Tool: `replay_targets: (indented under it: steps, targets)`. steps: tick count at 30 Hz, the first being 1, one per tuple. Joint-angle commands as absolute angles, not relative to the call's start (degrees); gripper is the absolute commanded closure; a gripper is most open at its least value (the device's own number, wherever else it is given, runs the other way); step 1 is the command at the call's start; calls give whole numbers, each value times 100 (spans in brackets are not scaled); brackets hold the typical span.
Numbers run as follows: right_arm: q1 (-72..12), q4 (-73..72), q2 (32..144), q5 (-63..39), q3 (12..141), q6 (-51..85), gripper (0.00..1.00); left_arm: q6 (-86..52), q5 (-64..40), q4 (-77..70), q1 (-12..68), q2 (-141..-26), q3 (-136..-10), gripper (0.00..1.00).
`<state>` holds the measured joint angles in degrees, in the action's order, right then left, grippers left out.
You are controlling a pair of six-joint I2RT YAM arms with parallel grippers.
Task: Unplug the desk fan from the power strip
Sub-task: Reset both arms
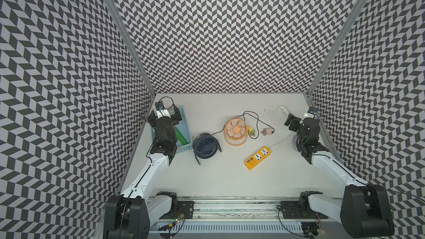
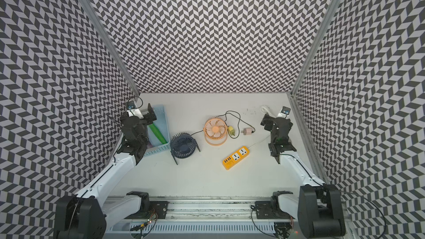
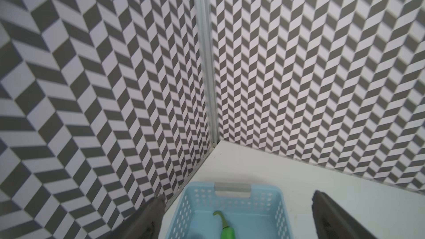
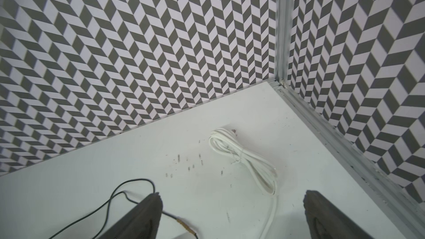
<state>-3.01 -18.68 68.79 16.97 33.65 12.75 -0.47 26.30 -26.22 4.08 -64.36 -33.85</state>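
The orange-yellow power strip [image 1: 259,158] [image 2: 236,157] lies flat right of centre, and I see no plug in either white socket. Behind it stands an orange desk fan [image 1: 236,132]; a navy desk fan [image 1: 205,147] stands to its left. A yellow plug adapter [image 1: 251,131] and a white one [image 1: 266,131] lie loose on thin black cords beside the orange fan. My left gripper [image 1: 167,111] [image 3: 239,197] hangs open over the blue basket at the far left. My right gripper [image 1: 299,117] [image 4: 231,196] is open near the far right corner, holding nothing.
A blue perforated basket [image 1: 189,129] [image 3: 200,196] by the left wall holds a green vegetable [image 1: 181,137] [image 3: 226,231]. The strip's white cord runs to a coil [image 1: 281,110] [image 4: 241,155] under my right gripper. Patterned walls close three sides.
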Motion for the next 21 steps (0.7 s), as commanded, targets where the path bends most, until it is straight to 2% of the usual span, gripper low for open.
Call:
replay_targets:
  steps: [1, 9, 11, 16, 21]
  targets:
    - [-351, -2911, 7243, 2099, 3331, 1010, 0, 18, 1676, -3488, 181, -6916, -2923, 7]
    - [-371, -4000, 7988, 2775, 2646, 847, 0, 13, 1189, -5698, 152, -7775, -1549, 8]
    - [-417, -4326, 7944, 2714, 2462, 871, 0, 40, 1045, -5957, 162, -7877, -1510, 1]
    - [-560, -4799, 8083, 2869, 2227, 637, 0, 135, 414, -5978, 143, -8009, -1588, 0]
    - [-634, -6007, 8011, 2895, 1691, 538, 1, 66, 263, -7377, 114, -8454, -1074, 0]
